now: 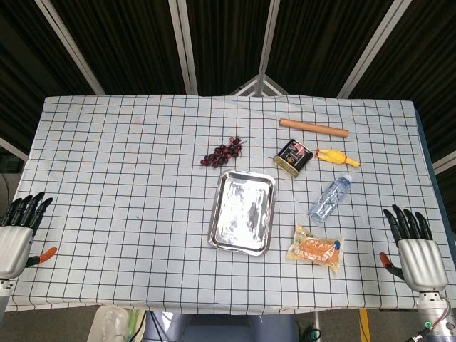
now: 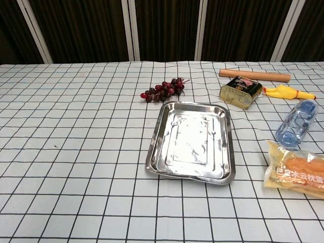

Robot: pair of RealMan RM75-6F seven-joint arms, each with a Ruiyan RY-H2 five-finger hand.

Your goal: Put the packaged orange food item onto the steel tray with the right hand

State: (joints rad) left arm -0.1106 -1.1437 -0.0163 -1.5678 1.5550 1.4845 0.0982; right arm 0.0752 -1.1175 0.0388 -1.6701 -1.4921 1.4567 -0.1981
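Note:
The packaged orange food item (image 1: pixel 315 249) lies flat on the checked cloth near the table's front, just right of the steel tray (image 1: pixel 243 211); the chest view shows the package (image 2: pixel 297 170) at the right edge and the tray (image 2: pixel 193 140) in the middle, with nothing in it. My right hand (image 1: pixel 414 244) hovers at the table's front right corner, fingers straight and apart, holding nothing, well to the right of the package. At the front left edge my left hand (image 1: pixel 17 229) is likewise open and holds nothing. Neither hand shows in the chest view.
Behind the package lies a clear plastic bottle (image 1: pixel 330 198). Farther back are a dark tin (image 1: pixel 293 156), a yellow rubber chicken (image 1: pixel 337 157), a wooden rolling pin (image 1: pixel 313 127) and a bunch of dark grapes (image 1: pixel 223 152).

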